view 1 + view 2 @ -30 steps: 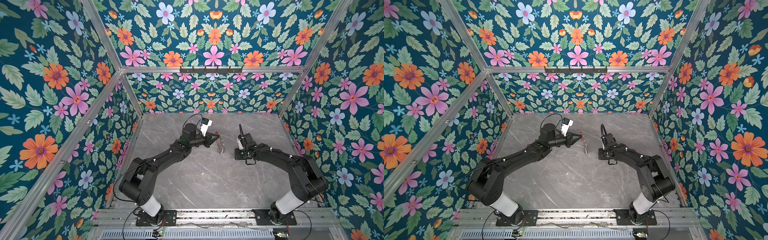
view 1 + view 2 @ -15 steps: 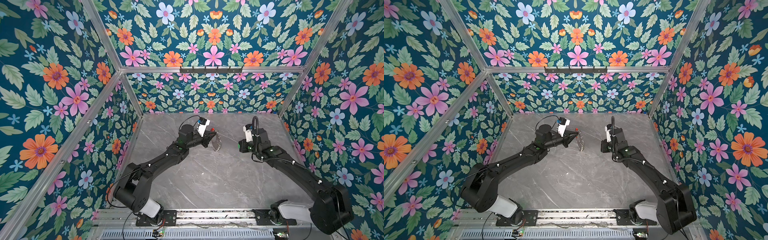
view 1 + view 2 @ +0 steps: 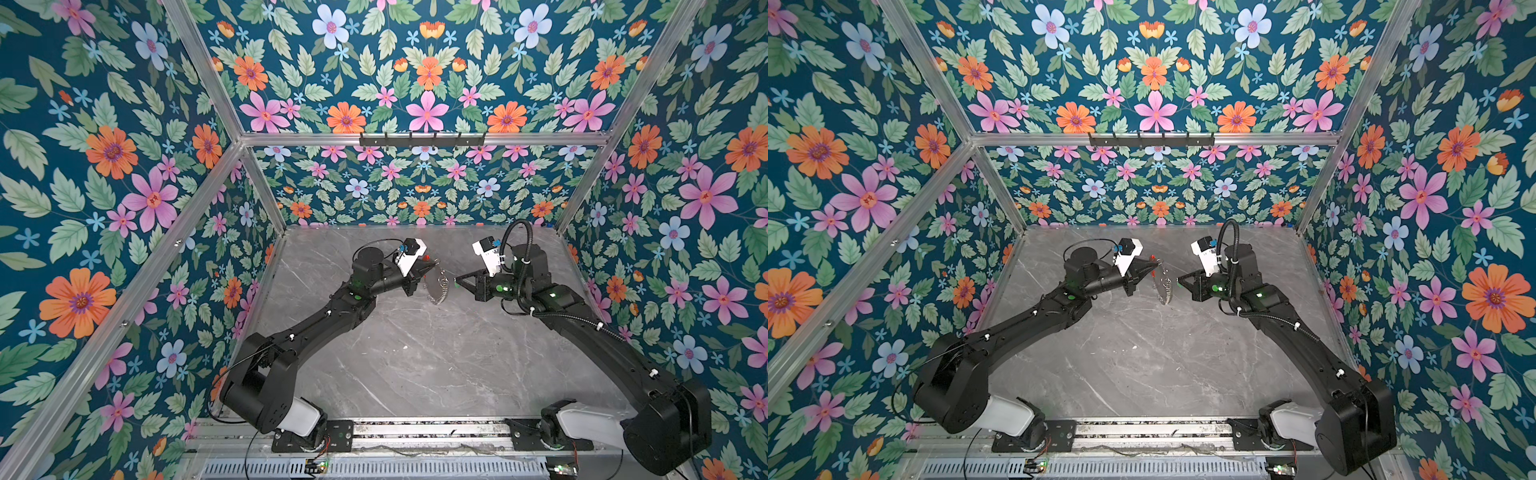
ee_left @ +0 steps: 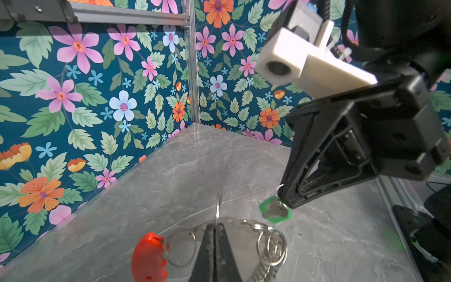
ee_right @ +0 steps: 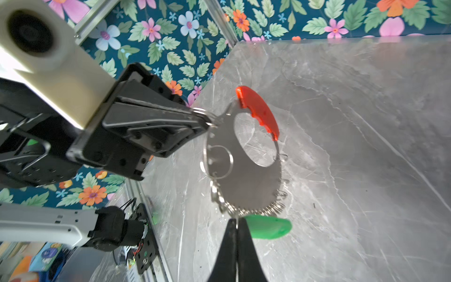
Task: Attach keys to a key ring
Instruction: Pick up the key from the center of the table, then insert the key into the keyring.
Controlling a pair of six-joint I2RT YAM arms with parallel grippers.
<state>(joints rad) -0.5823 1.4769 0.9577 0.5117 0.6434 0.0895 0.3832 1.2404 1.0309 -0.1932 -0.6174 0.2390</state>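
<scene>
- Left gripper [image 5: 207,120] is clamped tight on the rim of the key ring [image 5: 249,180], right by its red plastic arc [image 5: 258,109]. The ring hangs clear of the table, between the two arms.
- Right gripper [image 4: 283,195] is pinched together on the key's thin silver ring. The green-headed key hangs from it, outside the jaws.
- That green head sits just beside the small silver rings [image 5: 253,210] along the ring's edge. Whether they touch, I cannot tell.
- In both top views the key ring [image 3: 438,286] is a narrow, slanted disc and the key [image 3: 1179,282] a mere green speck.
- In the left wrist view, the picture edge cuts off part of the ring and the arc.
- The table [image 3: 415,365] is grey, marble-veined, with a few dark specks.
- Floral wallpaper [image 3: 124,166] in teal covers every wall, pink and orange blooms all over.
- An aluminium frame [image 3: 208,83] edges the enclosure, and a black hook rail [image 3: 422,139] runs across the back.
</scene>
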